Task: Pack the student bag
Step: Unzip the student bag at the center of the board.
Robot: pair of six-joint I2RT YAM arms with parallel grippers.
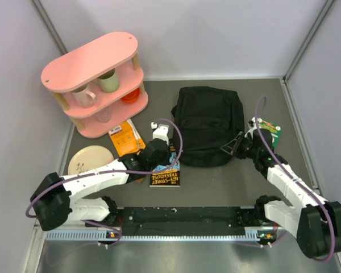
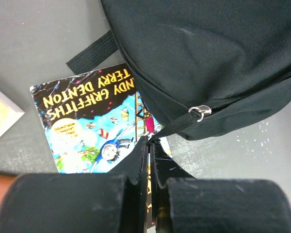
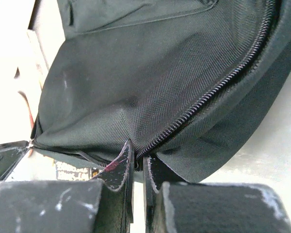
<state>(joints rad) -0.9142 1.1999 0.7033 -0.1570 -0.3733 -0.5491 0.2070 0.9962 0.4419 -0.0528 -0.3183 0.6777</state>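
On the grey desk (image 1: 216, 182) lay the large black soft fabric backpack (image 1: 207, 125), zipped. The left tool (image 2: 149, 144) pinched its black zip-pull cord (image 2: 172, 127); the right tool (image 3: 137, 156) clamped fabric beside the zip. Unzipping seemed in hand; next, draw the pull along.

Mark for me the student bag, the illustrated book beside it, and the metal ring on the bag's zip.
student bag (image 1: 207, 122): top external view, middle of its upper panel.
illustrated book (image 2: 82, 121): left wrist view, on its cover.
metal ring (image 2: 200, 112): left wrist view, on the loop itself.
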